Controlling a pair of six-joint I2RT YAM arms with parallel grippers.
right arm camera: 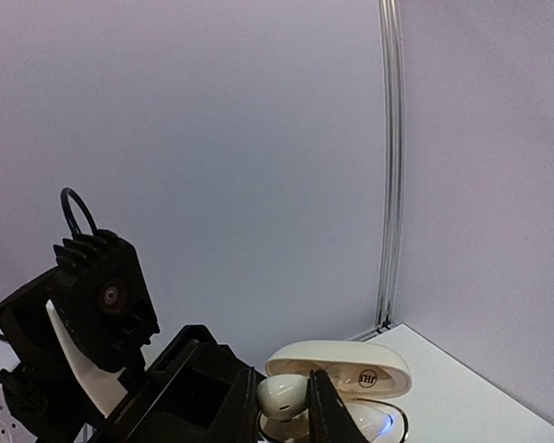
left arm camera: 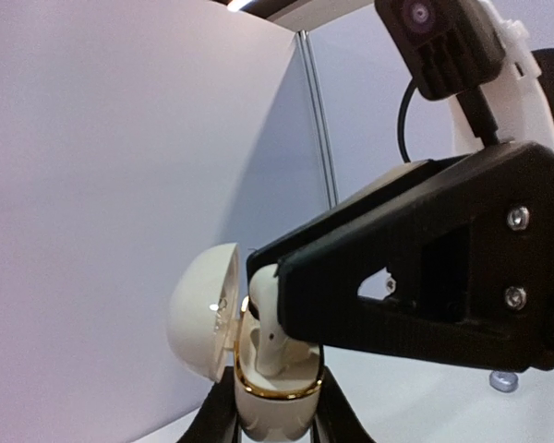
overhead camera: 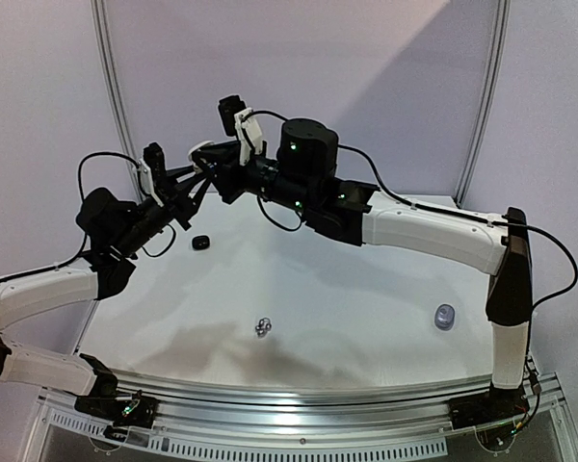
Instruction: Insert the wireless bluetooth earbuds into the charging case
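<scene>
Earbud [left arm camera: 261, 300], white, is pinched between my right gripper's [right arm camera: 282, 406] fingers, which are clamped on its upper end, and its stem is already dipping into the open case [left arm camera: 275, 392]. My left gripper [left arm camera: 272, 426] holds that case up in the air from underneath, one finger pressed on each flank of the white shell. The lid [left arm camera: 203, 309] is swung open to nine o'clock of the gold-rimmed body. From above, both hands meet high over the table [overhead camera: 366, 308] at about eleven o'clock, well clear of its surface. Lower down lie a black case [overhead camera: 201, 243] at ten o'clock, a pair of silvery buds [overhead camera: 263, 328] at six o'clock and a bluish case [overhead camera: 445, 317] at four o'clock, all apart from one another. I judge this to be the seating step: the bud is lined up and partly in, not yet home, with its head above the rim. Next I would press it straight down along the well, with the left grip firm so the case does not twist or slip. Once it sits flush I would part the right fingers only a little and draw back toward one o'clock, away from the lid. Whether the other well already holds a bud I cannot tell, since my right finger hides it.
</scene>
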